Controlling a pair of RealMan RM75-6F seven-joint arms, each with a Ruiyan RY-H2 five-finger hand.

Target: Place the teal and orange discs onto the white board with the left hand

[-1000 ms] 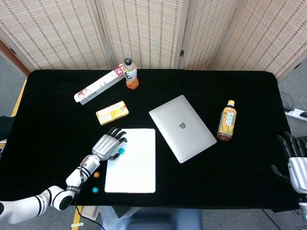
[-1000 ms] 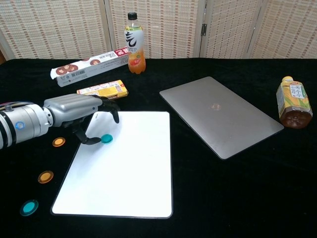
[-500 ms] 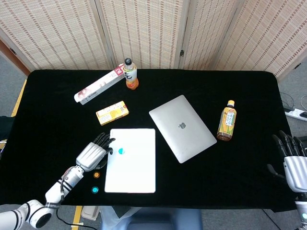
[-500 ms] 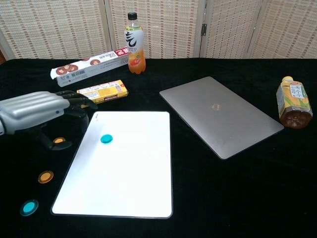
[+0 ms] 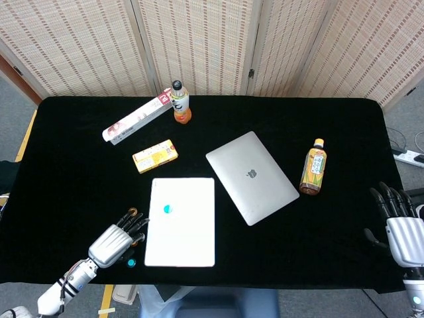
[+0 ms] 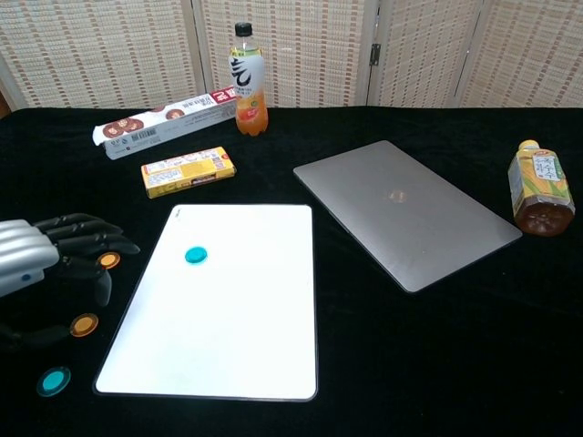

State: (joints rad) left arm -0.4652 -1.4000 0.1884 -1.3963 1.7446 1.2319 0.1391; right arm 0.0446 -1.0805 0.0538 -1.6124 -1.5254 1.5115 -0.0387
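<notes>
The white board lies at the near middle of the black table, with one teal disc resting on its upper left part. Off the board's left edge lie two orange discs and a second teal disc. My left hand hovers over this group, fingers spread, holding nothing. Its fingertips reach one orange disc. My right hand stands open at the far right table edge, seen only in the head view.
A closed silver laptop lies right of the board. A tea bottle stands further right. At the back are an orange drink bottle, a long snack box and a yellow box.
My left hand has let go of the teal disc on the board and drawn back toward the near left, now over the loose discs. The right hand shifted slightly.
</notes>
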